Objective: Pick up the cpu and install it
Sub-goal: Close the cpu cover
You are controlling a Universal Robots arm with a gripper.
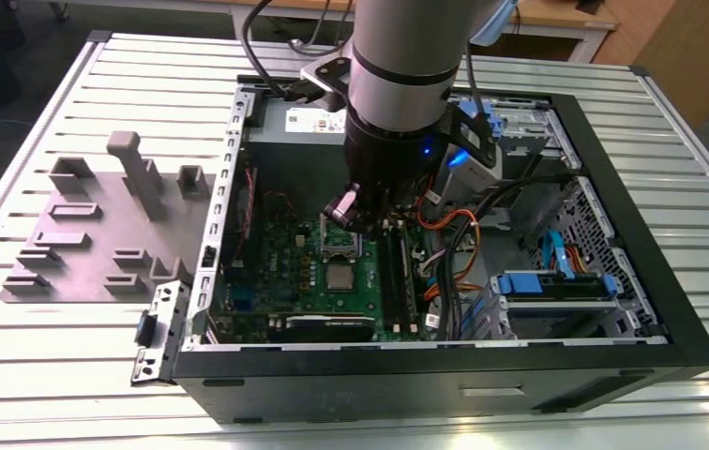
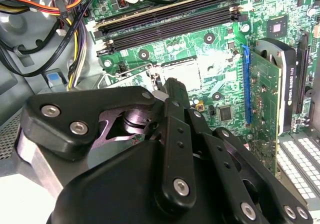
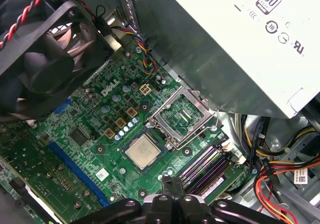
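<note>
While the end effector [image 3: 172,183] hovers above the motherboard [image 3: 100,156], fingers pressed together on nothing, the cpu [image 3: 142,151] lies flat just beside the open bracket frame [image 3: 182,115]. This looks like the step after placing; the bracket still calls for closing.

You have an open black computer case [image 1: 455,389] on a slatted metal table [image 1: 54,375], its green motherboard [image 1: 282,267] exposed. A grey plate with upright blocks [image 1: 92,253] sits at the exterior view's left.
</note>
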